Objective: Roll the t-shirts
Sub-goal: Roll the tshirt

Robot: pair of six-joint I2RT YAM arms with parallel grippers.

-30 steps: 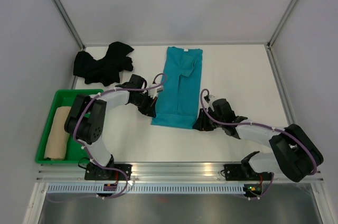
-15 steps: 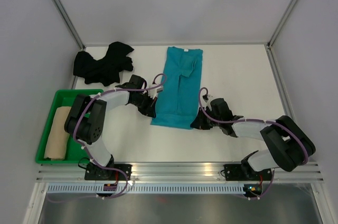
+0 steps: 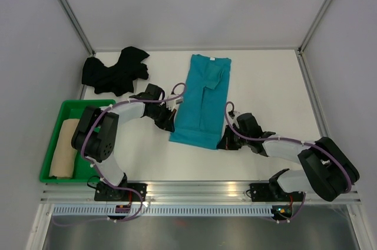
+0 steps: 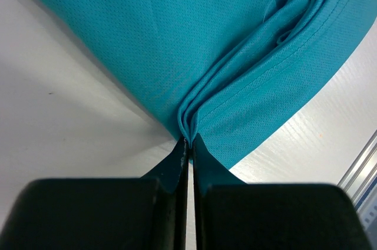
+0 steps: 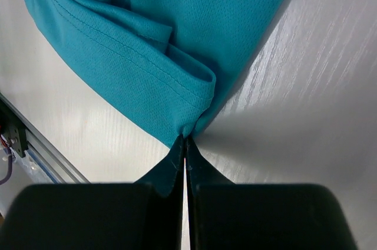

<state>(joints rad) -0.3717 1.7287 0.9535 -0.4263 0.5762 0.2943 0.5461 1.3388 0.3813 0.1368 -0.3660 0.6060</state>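
A teal t-shirt lies folded into a long strip down the middle of the table. My left gripper is shut on its near left corner, the bunched hem pinched between the tips of that gripper. At the near right corner my right gripper is shut on the hem, the cloth caught between its tips. A black t-shirt lies crumpled at the back left. A tan t-shirt rolled into a cylinder lies in the tray.
A green plastic tray sits at the near left edge of the table. Grey walls close the table in on the left, back and right. An aluminium rail runs along the near edge.
My right gripper has closed on the teal t-shirt's near right corner. The shirt has shifted slightly to the right. The left gripper has kept its hold.
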